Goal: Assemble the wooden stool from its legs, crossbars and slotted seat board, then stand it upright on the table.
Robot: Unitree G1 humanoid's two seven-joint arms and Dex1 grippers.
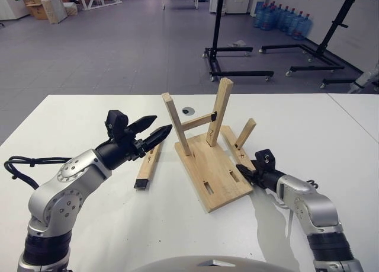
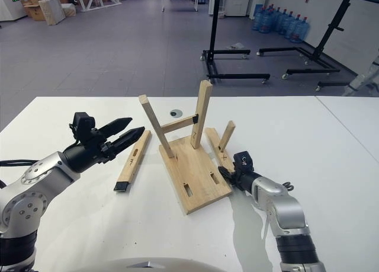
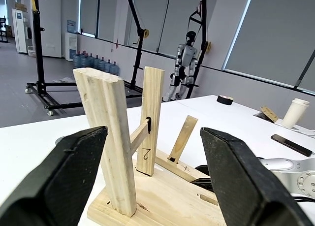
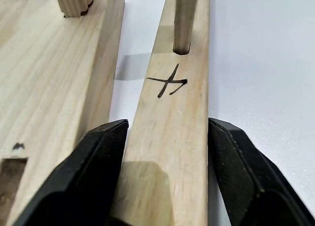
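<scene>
The slotted seat board (image 1: 216, 180) lies flat mid-table. Two legs (image 1: 176, 125) (image 1: 219, 111) stand upright in it, joined by a crossbar (image 1: 196, 122). A third leg marked with a 4 (image 4: 172, 88) lies just right of the board with a short crossbar (image 1: 245, 133) sticking up from it. My right gripper (image 1: 244, 173) is shut on that leg's near end, one finger on each side. A fourth leg (image 1: 148, 164) lies loose to the left of the board. My left gripper (image 1: 163, 123) hangs open above it, pointing at the standing legs (image 3: 110, 137).
A round cable hole (image 1: 188, 111) sits in the table behind the stool parts. Black wheeled stands (image 1: 237, 53) are on the floor beyond the far edge. A second table (image 1: 355, 109) adjoins at the right. The white tabletop (image 1: 89, 118) stretches out to the left.
</scene>
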